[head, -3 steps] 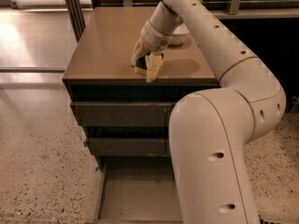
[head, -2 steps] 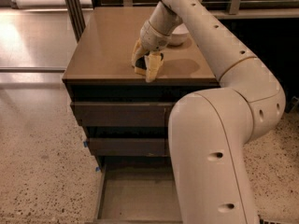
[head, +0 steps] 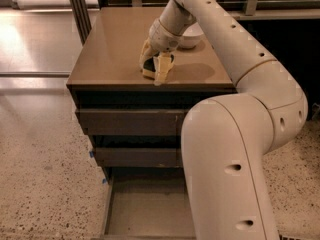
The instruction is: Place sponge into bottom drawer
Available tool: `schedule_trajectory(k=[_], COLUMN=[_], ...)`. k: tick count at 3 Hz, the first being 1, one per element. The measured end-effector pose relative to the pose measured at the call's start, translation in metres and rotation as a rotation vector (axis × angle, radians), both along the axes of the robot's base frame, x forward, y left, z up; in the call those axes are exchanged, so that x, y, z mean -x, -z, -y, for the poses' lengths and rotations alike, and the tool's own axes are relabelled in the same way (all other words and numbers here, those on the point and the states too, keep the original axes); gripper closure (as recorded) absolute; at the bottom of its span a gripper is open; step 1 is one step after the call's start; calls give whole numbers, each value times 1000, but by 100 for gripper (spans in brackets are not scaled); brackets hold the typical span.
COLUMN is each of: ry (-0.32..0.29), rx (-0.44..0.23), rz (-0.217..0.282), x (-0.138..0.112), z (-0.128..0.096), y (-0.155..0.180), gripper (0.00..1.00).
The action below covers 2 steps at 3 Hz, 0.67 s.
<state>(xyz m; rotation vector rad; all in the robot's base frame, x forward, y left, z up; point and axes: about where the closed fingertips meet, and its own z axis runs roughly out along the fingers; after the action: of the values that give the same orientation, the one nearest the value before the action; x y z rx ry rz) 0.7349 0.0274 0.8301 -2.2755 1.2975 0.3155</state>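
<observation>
- The bottom drawer (head: 145, 211) stands pulled out at the foot of the counter (head: 110, 49), its flat grey floor showing. The robot's bulky arm link (head: 230, 174) hangs over its right part.
- Two closed dark drawer fronts (head: 130, 121) sit between it and the counter top. A low carry could clip them on the way down.
- The sponge (head: 148, 69) is near the counter's front edge, seemingly touching the surface and not yet lifted.
- The end effector (head: 154, 70) is over the same spot, angled down, its pale fingers narrowed to a small gap around the sponge and apparently pinching it.
- The foam is soft, so a shallow or off-centre pinch could let it twist out as it clears the counter edge and fall to the floor.
- A white bowl (head: 192, 36) sits toward the counter's back, just behind the wrist. A backward swing might knock it.
</observation>
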Motion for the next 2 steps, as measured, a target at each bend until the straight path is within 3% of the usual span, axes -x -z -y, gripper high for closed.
schedule_trajectory(k=[1,2], ry=[-11,-11], rx=[-64,-64], rz=[76,76], x=[-6,-6], z=[-7,-7], y=[-38,-38], gripper=[100,100])
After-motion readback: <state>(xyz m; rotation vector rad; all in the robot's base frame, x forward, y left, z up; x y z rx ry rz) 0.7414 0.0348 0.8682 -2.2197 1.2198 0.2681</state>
